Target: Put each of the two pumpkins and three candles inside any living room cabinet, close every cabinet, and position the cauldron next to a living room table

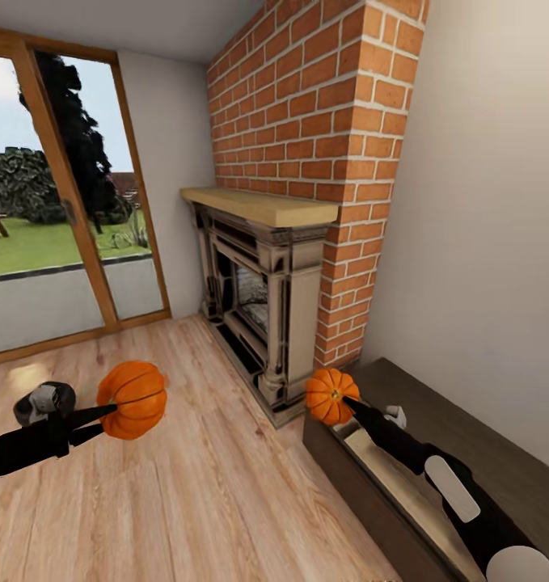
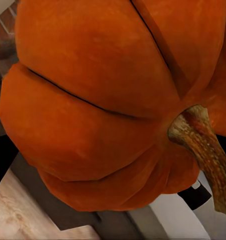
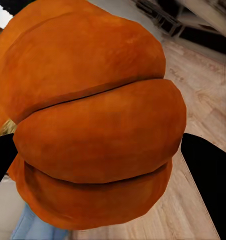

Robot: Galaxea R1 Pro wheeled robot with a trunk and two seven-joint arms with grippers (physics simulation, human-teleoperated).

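Gripping the larger ribbed orange pumpkin [image 1: 133, 398], the left gripper [image 1: 104, 412] holds it in the air above the pale wood plank floor [image 1: 209, 485], its black jaws closed on the fruit. The right gripper [image 1: 351, 402] clamps the smaller ribbed orange pumpkin [image 1: 331, 395] just over the far end of the long dark-brown wood cabinet [image 1: 468, 436], whose drawer stands pulled out, showing a pale beige inside. Behind both stands a red brick fireplace [image 1: 306, 162] with a light wooden mantel. Both wrist views show orange rind [image 2: 93, 100] [image 3: 93, 125] up close.
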